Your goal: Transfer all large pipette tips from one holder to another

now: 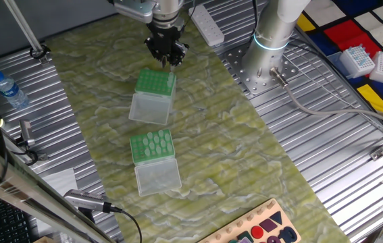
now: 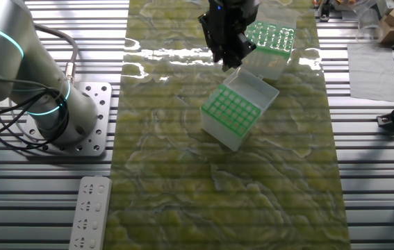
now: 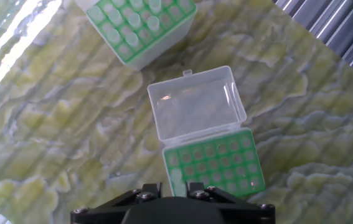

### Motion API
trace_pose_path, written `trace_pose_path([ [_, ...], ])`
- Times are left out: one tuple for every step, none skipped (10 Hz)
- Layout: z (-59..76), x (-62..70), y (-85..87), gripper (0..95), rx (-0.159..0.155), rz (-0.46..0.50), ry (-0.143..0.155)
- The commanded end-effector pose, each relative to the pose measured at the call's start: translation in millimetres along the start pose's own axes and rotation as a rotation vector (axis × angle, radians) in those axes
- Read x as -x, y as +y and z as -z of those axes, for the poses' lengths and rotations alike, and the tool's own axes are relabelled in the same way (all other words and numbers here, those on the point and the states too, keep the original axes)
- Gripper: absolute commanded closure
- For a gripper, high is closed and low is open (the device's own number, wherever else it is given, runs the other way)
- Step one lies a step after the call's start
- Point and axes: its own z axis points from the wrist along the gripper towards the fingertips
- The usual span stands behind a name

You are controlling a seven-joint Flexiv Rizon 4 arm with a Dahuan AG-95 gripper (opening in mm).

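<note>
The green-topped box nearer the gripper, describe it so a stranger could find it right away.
On the yellow-green marbled mat stand two green-topped boxes with clear hinged lids open. The green-topped box you want sits directly beneath the gripper. Its grid holes look almost all empty, while the other box holds whitish tips.

Water bottle (image 1: 7, 90) (perhaps capped), power strip (image 2: 89, 212)

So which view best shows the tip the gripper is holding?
The hand view: the pipette tip shows between the fingers, over the green rack. One fixed view shows only a pale sliver under the gripper; in the other fixed view the gripper hides it.
</note>
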Motion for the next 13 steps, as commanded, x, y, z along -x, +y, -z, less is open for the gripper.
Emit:
trace_pose_path([
  [2.1, 8.3, 1.6, 95.0, -0.002, -0.069, -0.009],
  [3.9, 18.1, 2.8, 95.0, 0.000, -0.107, -0.012],
  [6.4, 37.6, 3.2, 95.0, 0.002, -0.170, -0.013],
  [7.6, 54.5, 2.8, 95.0, 0.005, -0.205, -0.009],
  [8.6, 77.0, 2.3, 95.0, 0.011, -0.265, -0.005],
  [8.5, 99.3, 4.0, 95.0, 0.015, -0.332, 0.002],
  [6.8, 121.6, 7.6, 95.0, 0.016, -0.391, 0.004],
  [4.0, 143.5, 13.3, 95.0, 0.017, -0.435, 0.006],
  [2.1, 156.9, 17.6, 95.0, 0.017, -0.454, 0.005],
  [-1.4, 172.8, 23.3, 95.0, 0.017, -0.479, 0.006],
  [-7.1, 183.0, 26.9, 95.0, 0.021, -0.498, 0.008],
  [-16.0, 191.4, 29.2, 95.0, 0.023, -0.516, 0.005],
  [-21.5, 195.5, 29.0, 95.0, 0.027, -0.526, 0.004],
])
